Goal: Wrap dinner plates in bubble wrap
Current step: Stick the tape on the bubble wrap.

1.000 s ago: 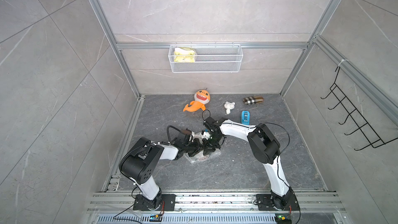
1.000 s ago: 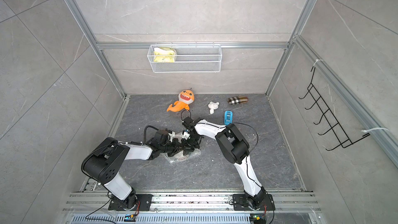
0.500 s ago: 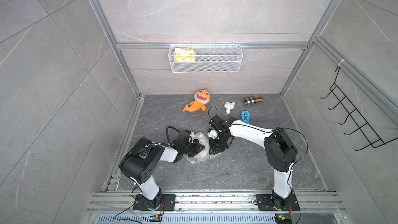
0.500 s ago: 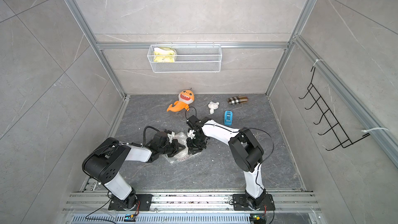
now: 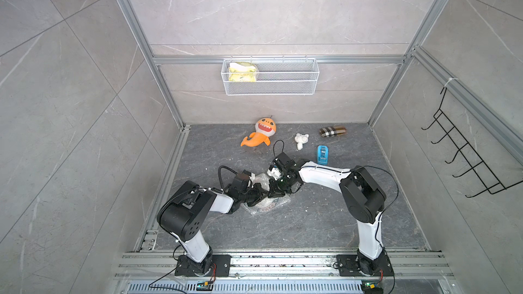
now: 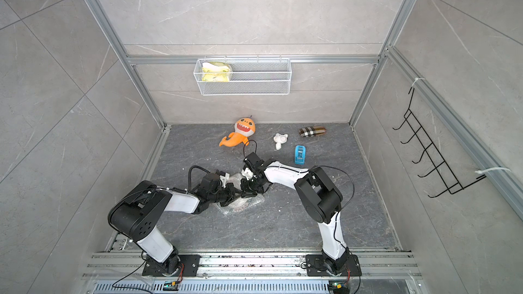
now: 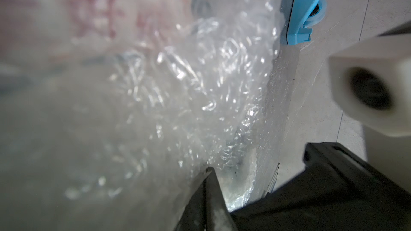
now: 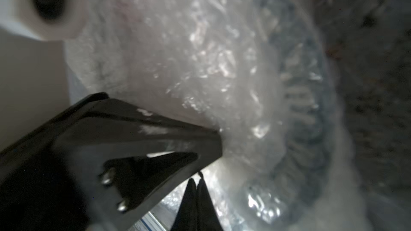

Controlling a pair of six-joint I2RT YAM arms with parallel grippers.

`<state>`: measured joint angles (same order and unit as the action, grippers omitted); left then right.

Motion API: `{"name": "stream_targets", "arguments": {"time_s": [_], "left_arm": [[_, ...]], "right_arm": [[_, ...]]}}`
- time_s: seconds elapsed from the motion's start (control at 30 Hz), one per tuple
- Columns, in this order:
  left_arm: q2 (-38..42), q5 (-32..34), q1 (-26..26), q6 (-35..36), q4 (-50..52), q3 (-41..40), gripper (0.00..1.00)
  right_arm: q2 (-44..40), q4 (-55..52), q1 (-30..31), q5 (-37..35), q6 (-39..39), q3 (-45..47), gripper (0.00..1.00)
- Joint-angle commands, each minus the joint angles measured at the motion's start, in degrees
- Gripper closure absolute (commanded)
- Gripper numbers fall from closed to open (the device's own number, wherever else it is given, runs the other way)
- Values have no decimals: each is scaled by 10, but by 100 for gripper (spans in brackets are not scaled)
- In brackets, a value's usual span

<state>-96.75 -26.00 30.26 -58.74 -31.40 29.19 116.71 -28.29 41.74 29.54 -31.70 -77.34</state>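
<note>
As bubble wrap (image 7: 178, 85) lies bunched over the dinner plate (image 8: 311, 130), the left gripper (image 7: 209, 172) and right gripper (image 8: 196, 183), both closed, meet atop it, apparently to pin its folds.

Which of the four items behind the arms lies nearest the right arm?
The blue tape dispenser, beside the arm's white link; the orange shark toy, white figurine and checked case lie farther back.
</note>
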Motion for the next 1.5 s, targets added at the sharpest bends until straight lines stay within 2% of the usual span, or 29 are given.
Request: {"name": "stream_targets", "arguments": {"time_s": [0.0,0.17,0.6,0.73,0.93,1.13,1.33,1.47], "left_arm": [[-22,53,0,4,128,-33,94],[-12,57,0,5,139,-34,94],[3,71,-2,15,184,-14,94],[2,77,-4,19,192,-4,93],[26,76,-44,62,243,10,93],[32,63,-77,112,292,34,92],[59,55,-79,139,340,89,91],[103,44,-81,145,369,126,91]], "right_arm": [[17,27,-13,-14,-12,44,94],[-4,48,-24,-8,-25,108,94],[-62,11,-27,-31,-45,178,96],[-50,-7,-27,-65,-42,183,96],[-68,-33,-26,-109,-36,186,96],[-81,-32,-21,-109,-42,175,96],[-95,-28,-12,-104,-45,158,95],[-125,-28,-12,-101,-46,144,95]]}}
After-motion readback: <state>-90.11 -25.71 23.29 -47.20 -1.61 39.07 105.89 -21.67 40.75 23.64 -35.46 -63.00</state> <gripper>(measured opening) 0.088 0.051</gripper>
